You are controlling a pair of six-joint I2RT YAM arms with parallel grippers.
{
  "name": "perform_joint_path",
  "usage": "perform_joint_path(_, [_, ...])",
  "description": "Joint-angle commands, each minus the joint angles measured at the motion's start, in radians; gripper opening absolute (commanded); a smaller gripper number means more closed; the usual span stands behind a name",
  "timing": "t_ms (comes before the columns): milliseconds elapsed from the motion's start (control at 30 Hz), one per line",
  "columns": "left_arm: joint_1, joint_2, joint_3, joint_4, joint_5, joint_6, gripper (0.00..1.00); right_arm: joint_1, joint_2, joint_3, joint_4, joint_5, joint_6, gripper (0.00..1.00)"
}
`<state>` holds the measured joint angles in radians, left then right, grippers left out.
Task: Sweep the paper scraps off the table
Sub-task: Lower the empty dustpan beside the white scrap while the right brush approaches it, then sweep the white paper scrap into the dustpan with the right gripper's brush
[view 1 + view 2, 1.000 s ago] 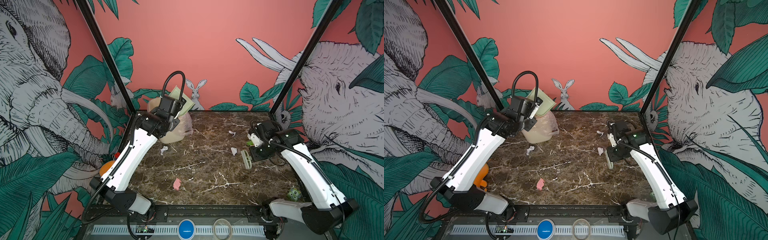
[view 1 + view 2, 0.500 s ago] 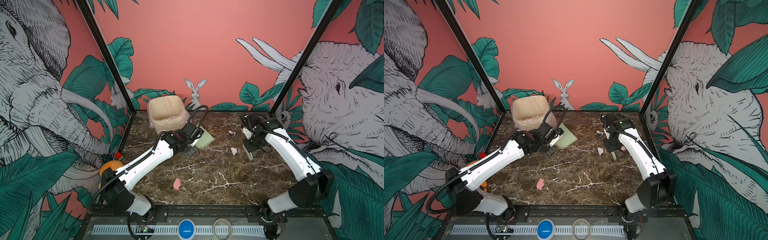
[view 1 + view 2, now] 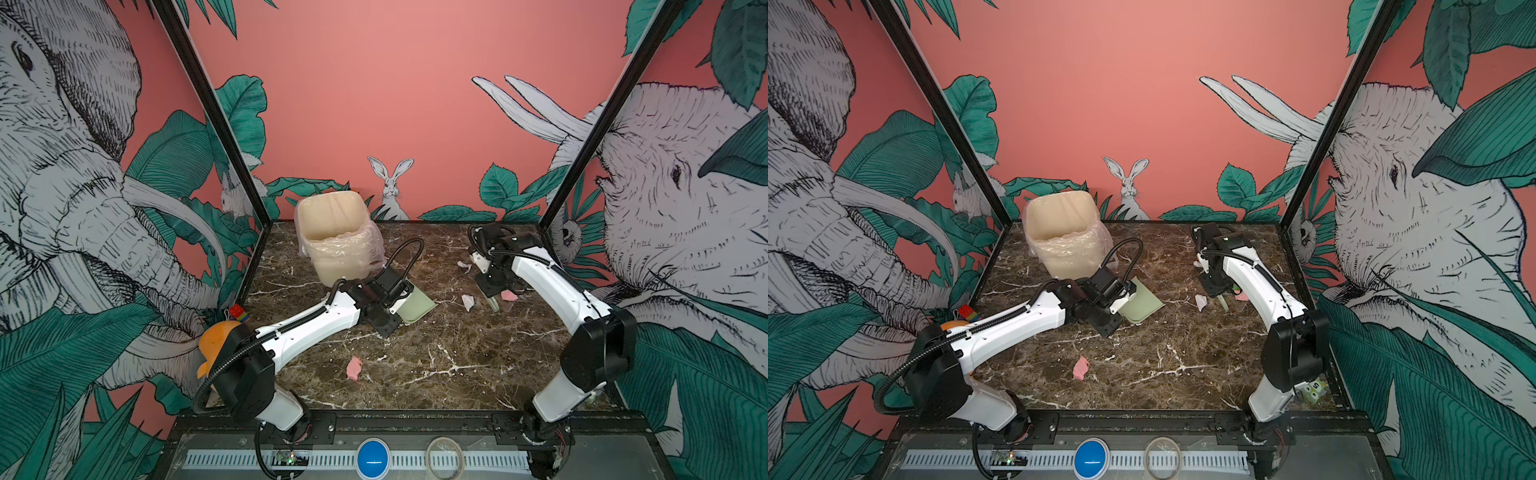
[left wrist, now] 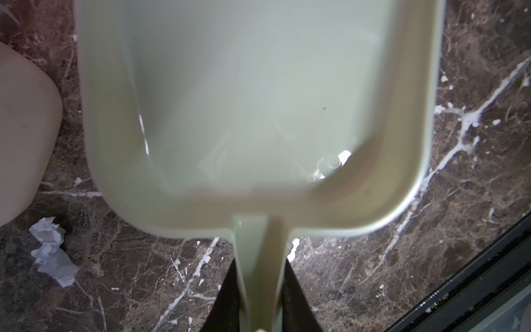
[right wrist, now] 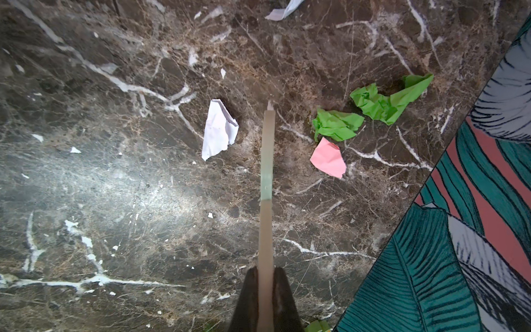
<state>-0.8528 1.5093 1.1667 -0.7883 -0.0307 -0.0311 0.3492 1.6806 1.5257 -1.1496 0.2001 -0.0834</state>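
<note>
Paper scraps (image 3: 1201,301) still dot the table (image 3: 436,357) as a fresh sweep takes shape. On the right-hand side, a white scrap (image 5: 219,129) lies just to one side of the brush (image 5: 265,161). Two green scraps (image 5: 336,125) and a pink scrap (image 5: 329,158) lie just to the other side, none touching it. A second ago the dustpan (image 3: 415,307) was tipped over the cream bin (image 3: 332,253) at the back left. It now hangs low over mid-table with its pan empty, so one load appears dumped and the next is being set up. The left gripper (image 4: 260,301) is clamped on the dustpan's handle. The right gripper (image 5: 265,293), closed tight on the brush handle, has kept the brush among the right-hand cluster. A lone pink piece (image 3: 354,368) near the front lies well apart from both tools. A crumpled white bit (image 4: 51,253) sits beside the bin, near the pan. Whether the pan's lip touches the marble cannot be told from these angles.
</note>
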Motion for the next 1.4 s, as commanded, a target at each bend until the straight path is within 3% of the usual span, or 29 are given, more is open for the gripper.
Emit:
perform_joint_path(0, [-0.018, 0.012, -0.023, 0.023, 0.026, -0.017, 0.12, 0.009, 0.027, 0.037, 0.001, 0.026, -0.031, 0.0])
perform_joint_path(533, [-0.062, 0.018, -0.066, -0.032, 0.022, 0.004, 0.11, 0.176, 0.143, 0.101, -0.094, 0.03, -0.037, 0.0])
perform_joint_path(933, [-0.076, -0.054, -0.152, -0.063, 0.043, -0.03, 0.12, 0.372, 0.102, 0.118, -0.164, -0.052, 0.118, 0.0])
perform_joint_path(1367, [-0.162, 0.02, -0.142, -0.046, 0.101, -0.005, 0.12, 0.336, 0.045, 0.131, -0.273, 0.051, 0.162, 0.0])
